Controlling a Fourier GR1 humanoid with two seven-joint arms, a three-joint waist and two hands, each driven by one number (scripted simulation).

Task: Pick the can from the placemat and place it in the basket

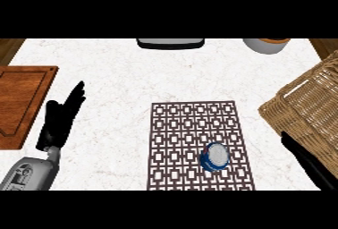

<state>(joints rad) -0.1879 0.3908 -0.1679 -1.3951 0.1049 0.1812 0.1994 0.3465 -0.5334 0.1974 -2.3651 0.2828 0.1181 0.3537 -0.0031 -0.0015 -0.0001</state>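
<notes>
A white, faintly veined marble counter [132, 76] fills the view from above. Just below its centre lies a rectangular brown placemat [178, 134] with an openwork lattice pattern, its long side running from twelve to six o'clock. On the placemat's lower right part, at about five o'clock from the counter's centre, stands a small blue and white can [214, 156], seen mostly from its pale top. At three o'clock, a large woven wicker basket [310, 103] in a light tan colour stands just beside the placemat's right edge, well apart from the can. The robot's left hand [63, 116], black on a grey forearm, rests at nine o'clock on bare counter, fingers straight and relaxed, pointing toward twelve, holding nothing. The robot's right hand [310, 163] shows at four o'clock as a dark shape beside the basket's lower wall; I cannot tell how its fingers are set. A reddish-brown wooden cutting board [20, 98] lies at the left edge. At twelve o'clock sits a dark-rimmed grey object [170, 43], and at one o'clock a white round pot [266, 45].
</notes>
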